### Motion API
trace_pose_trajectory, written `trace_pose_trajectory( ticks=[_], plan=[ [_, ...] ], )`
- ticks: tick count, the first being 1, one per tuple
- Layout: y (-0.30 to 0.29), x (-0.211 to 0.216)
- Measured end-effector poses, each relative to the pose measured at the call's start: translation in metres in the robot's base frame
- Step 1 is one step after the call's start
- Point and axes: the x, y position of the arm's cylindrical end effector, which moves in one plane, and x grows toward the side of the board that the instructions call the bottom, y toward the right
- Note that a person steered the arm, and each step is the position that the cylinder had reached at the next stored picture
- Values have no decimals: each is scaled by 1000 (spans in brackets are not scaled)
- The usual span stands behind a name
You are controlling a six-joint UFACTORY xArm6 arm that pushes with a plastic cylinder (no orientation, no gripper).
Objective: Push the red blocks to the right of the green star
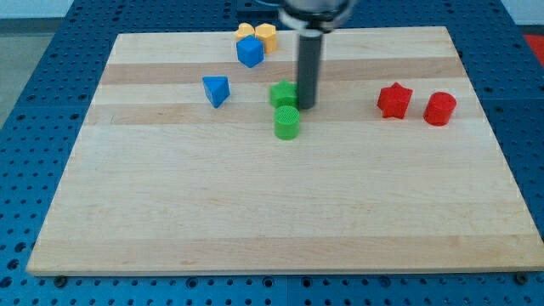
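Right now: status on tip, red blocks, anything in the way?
My tip beside green block, on its right. Red star and red cylinder together at view's right, apart from tip. Nothing between; green cylinder just below.

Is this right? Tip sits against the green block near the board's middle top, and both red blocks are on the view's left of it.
One thing is off: the red star and red cylinder lie on the view's right, not the left. My tip does sit against the green block, as the camera view shows.
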Motion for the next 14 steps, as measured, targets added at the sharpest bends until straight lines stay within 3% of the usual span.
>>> trace_pose_trajectory(
  ticks=[1, 2, 3, 4, 5, 6, 7, 9, 11, 12, 14],
  plan=[
    [-28, 8],
    [11, -14],
    [61, -57],
    [164, -66],
    [258, -33],
    [280, 16],
    [252, 48],
    [160, 49],
    [238, 77],
    [253, 43],
    [193, 17]
  ],
)
